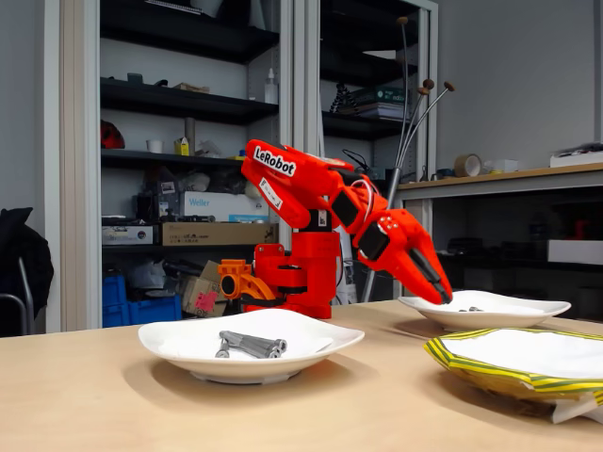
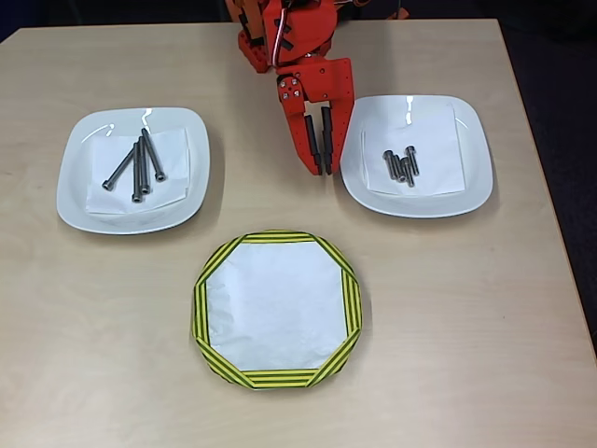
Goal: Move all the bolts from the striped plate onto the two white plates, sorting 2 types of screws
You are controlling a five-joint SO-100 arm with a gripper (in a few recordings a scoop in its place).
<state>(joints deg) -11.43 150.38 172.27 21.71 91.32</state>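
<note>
Bolts, long ones (image 2: 138,168) on white plate (image 2: 75,196) left of gripper (image 2: 322,170), short ones (image 2: 401,166) on plate (image 2: 466,191) just right, striped plate (image 2: 201,313) below, fingers nearly closed, holding nothing.

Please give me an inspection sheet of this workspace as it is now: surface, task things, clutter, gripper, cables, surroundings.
Surface: light wooden table, flat.
Job's things: striped plate holds no bolts; left white plate holds four long bolts; right white plate holds about four short bolts, overhead view.
Clutter: nothing seen.
Gripper: gripper holds nothing, jaws nearly closed, between the white plates near the right plate's rim.
Cables: thin wires on the arm.
Surroundings: shelves with boxes behind; side counter.
</note>
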